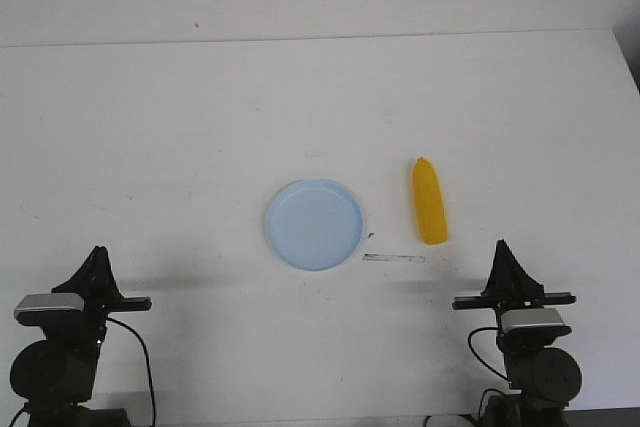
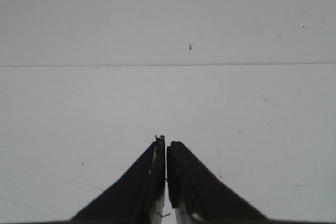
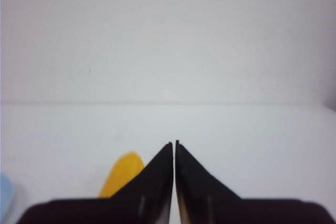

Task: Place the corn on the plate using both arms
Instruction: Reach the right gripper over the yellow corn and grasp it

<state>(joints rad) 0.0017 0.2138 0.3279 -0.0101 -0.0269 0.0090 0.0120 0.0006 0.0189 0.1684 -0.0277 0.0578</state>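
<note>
The yellow corn lies on the white table, pointed end away from me, just right of the pale blue plate, not touching it. My left gripper is shut and empty at the near left, far from both. My right gripper is shut and empty at the near right, a little nearer than the corn and to its right. In the right wrist view the corn shows beside the shut gripper, with the plate's edge at the border. The left wrist view shows its shut gripper over bare table.
A short clear strip lies on the table just near of the gap between plate and corn. The table's far edge meets a white wall. The table's right edge is at the far right.
</note>
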